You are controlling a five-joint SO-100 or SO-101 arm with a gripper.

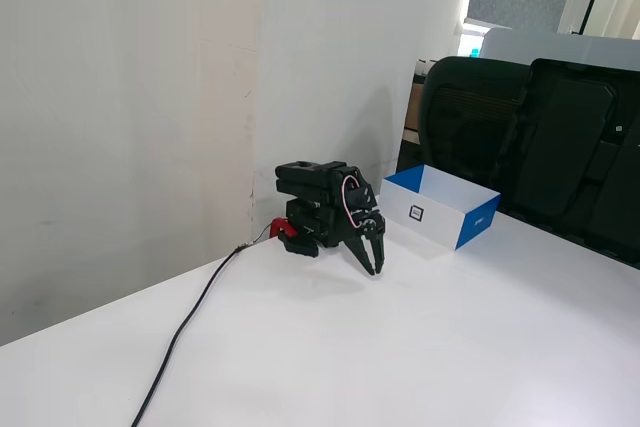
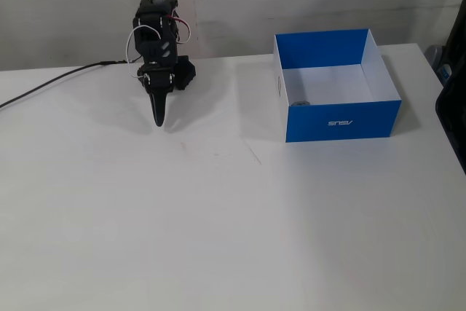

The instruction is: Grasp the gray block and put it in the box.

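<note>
With the gray block (image 2: 301, 103) already lying in the near-left corner of the box (image 2: 342, 122), well right of the arm, the gripper (image 2: 157, 119) hangs clenched and empty, tip down just above the table (image 2: 233, 216), and need only stay still, already folded home.

Gray block (image 2: 301, 103) in box (image 2: 342, 121), near-left corner; gripper (image 2: 158, 120) well left of box, above table (image 2: 218, 223).

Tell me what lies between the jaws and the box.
Nothing: in both fixed views, only bare white table separates the gripper from the box.
</note>
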